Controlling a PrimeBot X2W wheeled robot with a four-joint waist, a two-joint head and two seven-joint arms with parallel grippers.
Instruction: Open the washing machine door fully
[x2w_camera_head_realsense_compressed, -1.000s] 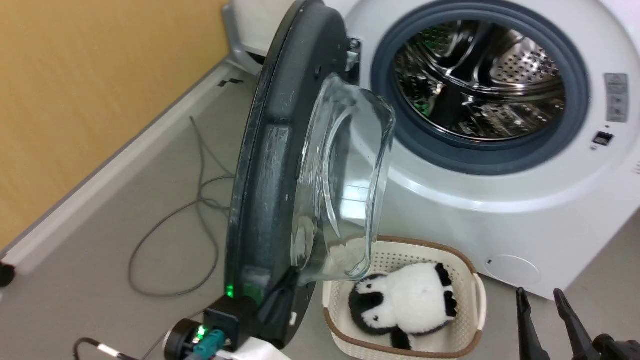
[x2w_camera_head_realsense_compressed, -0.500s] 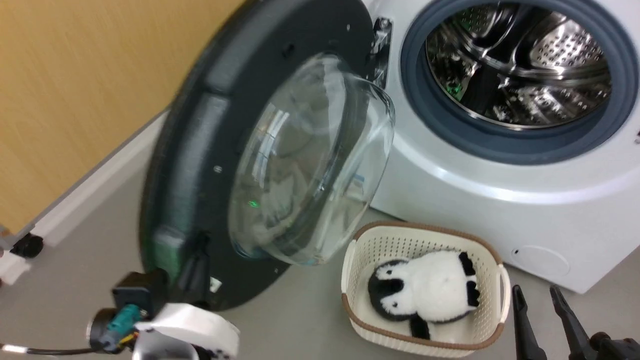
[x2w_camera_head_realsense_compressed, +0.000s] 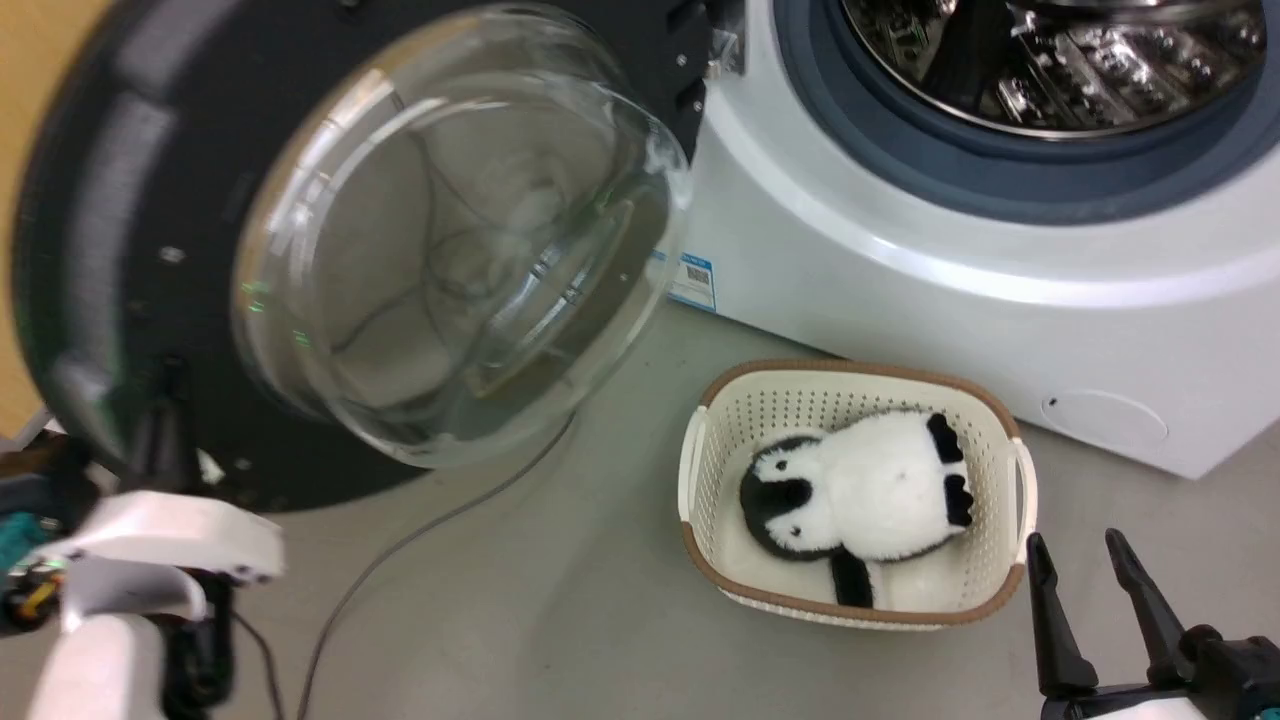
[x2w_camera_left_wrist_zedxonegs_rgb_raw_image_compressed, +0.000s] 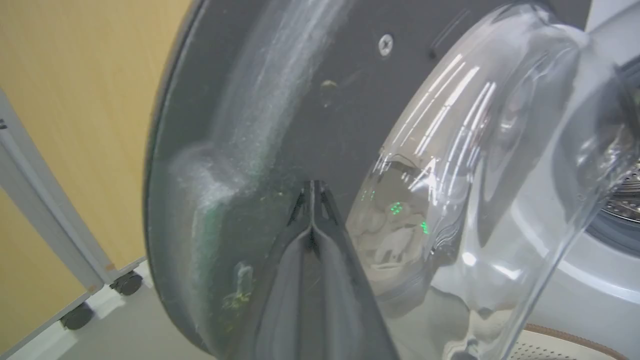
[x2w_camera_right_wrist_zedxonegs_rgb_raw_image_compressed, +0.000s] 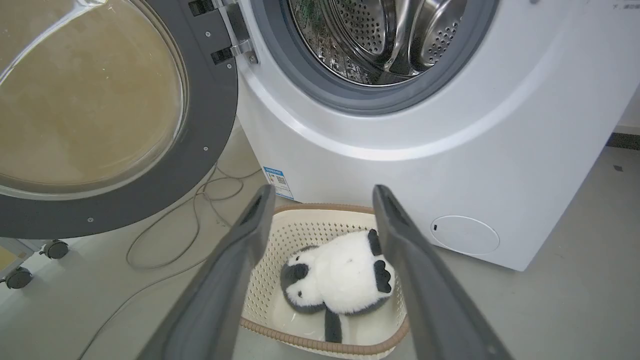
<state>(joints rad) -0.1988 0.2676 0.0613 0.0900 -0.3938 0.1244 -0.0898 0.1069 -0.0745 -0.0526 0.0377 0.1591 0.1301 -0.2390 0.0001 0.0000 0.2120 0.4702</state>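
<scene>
Washing machine door (x2w_camera_head_realsense_compressed: 440, 230) stands wide open to the left of the machine (x2w_camera_head_realsense_compressed: 900, 250), hinged at its far right edge, with its inner face and glass bowl turned toward the robot. Left gripper (x2w_camera_left_wrist_zedxonegs_rgb_raw_image_compressed: 311, 192) clenched, fingers pressed together with nothing between them, tips against the door's black inner rim at its near left. Right gripper (x2w_camera_right_wrist_zedxonegs_rgb_raw_image_compressed: 320, 195) released, jaws spread, hovering at near right just beside a basket (x2w_camera_head_realsense_compressed: 700, 470) holding a plush penguin (x2w_camera_head_realsense_compressed: 870, 480)

Door (x2w_camera_head_realsense_compressed: 100, 200) left of machine (x2w_camera_head_realsense_compressed: 950, 280), toy (x2w_camera_head_realsense_compressed: 880, 480) in basket (x2w_camera_head_realsense_compressed: 850, 366) before it
</scene>
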